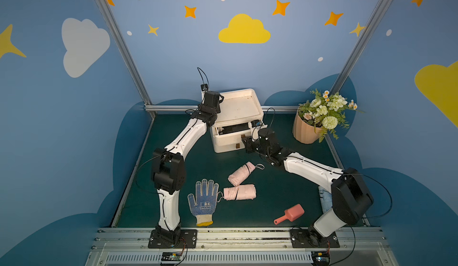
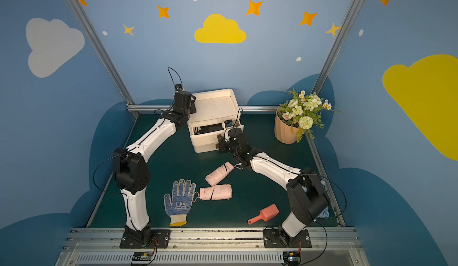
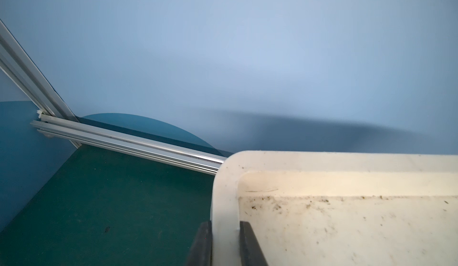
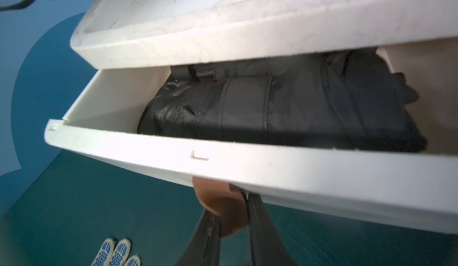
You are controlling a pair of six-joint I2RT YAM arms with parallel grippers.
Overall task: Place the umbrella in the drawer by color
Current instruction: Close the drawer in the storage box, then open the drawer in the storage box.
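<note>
With the right end effector [image 4: 230, 209] pinching the drawer knob [image 4: 218, 202] and the left end effector [image 3: 224, 230] pinching the cabinet rim [image 3: 223, 190], the nearer pink umbrella [image 1: 241, 174] lies diagonally at mid-frame on the bench [image 1: 198, 163], just below the right one.

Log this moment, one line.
left gripper: shut on cabinet rim | right gripper: shut on drawer handle | top drawer: ajar, black umbrella inside | pink umbrellas: on mat

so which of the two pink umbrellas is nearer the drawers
The slanted pink umbrella, farther from the glove. The other pink umbrella lies level, its strap end right beside the glove.
</note>
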